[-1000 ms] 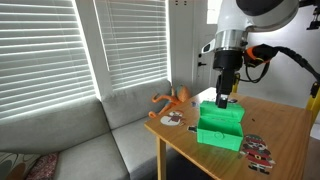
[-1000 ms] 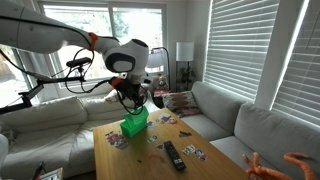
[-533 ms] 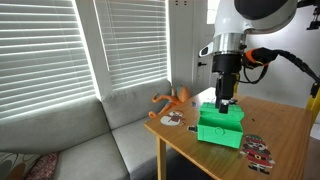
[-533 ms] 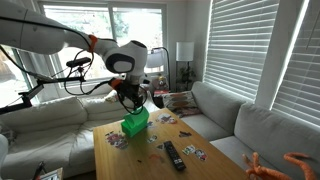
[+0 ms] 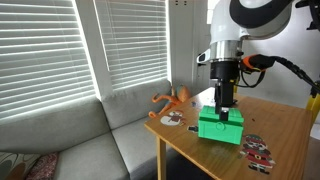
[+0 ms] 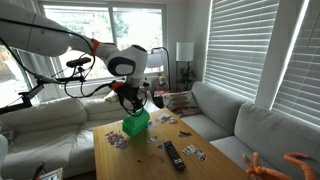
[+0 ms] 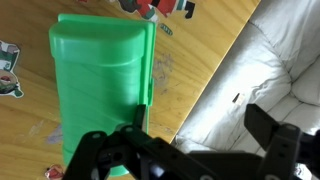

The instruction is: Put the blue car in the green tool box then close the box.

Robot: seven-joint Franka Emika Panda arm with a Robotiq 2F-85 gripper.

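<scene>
The green tool box (image 5: 220,127) stands on the wooden table (image 5: 285,120) with its lid down; it also shows in the other exterior view (image 6: 136,122) and fills the upper left of the wrist view (image 7: 95,70). My gripper (image 5: 222,106) is right above the box and touches or nearly touches its lid, as the second exterior view (image 6: 133,106) also shows. In the wrist view the gripper (image 7: 185,150) has its fingers spread wide, one finger over the box's edge, and holds nothing. The blue car is hidden.
An orange toy figure (image 5: 172,99) lies at the table's corner by the blinds. A black remote (image 6: 172,153) and several picture cards (image 6: 192,152) lie on the table. A grey sofa (image 5: 90,140) runs along the table's side.
My gripper has moved down onto the box. The raised lid has gone down and the box now looks flatter and shut.
</scene>
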